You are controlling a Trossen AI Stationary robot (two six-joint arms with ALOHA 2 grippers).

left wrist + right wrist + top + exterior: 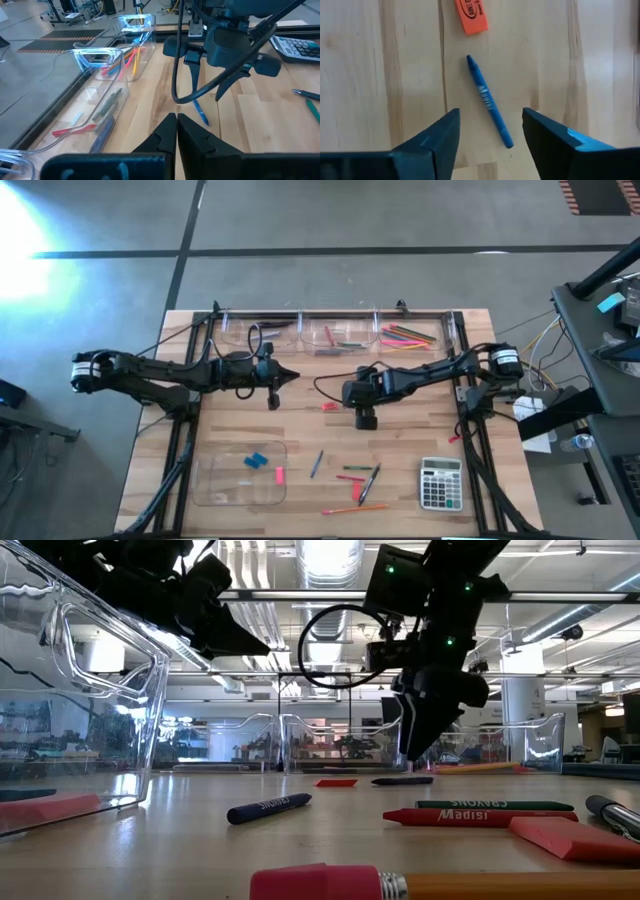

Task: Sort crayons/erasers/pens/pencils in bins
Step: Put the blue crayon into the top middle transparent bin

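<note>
Crayon work is next, as I read it: a short blue wax crayon (489, 101) lies flat on the pale wooden tabletop (400, 440), directly below my right end effector (490, 127), whose two dark fingers stand spread apart with nothing between them. In the right wrist view the crayon runs slantwise through the gap, its lower end between the fingertips and its pointed end towards a small orange rectangular eraser (471, 16) that rests just beyond it, apart from it.

I judge the crayon light, stiff and a little slick, and likely to roll or pivot if one finger touches first. I would take it across its middle, over the paper label, and turn the wrist so the fingers close square to its length.

In the high view the right end effector (366, 418) hangs near the middle of the tabletop, well apart from the three small clear plastic tubs (340, 332) along the far edge and from the larger shallow clear tray (210, 485) at the near left.

My left end effector (291, 376) waits to the left of centre, fingers clenched on nothing, pointing towards the right arm.
</note>
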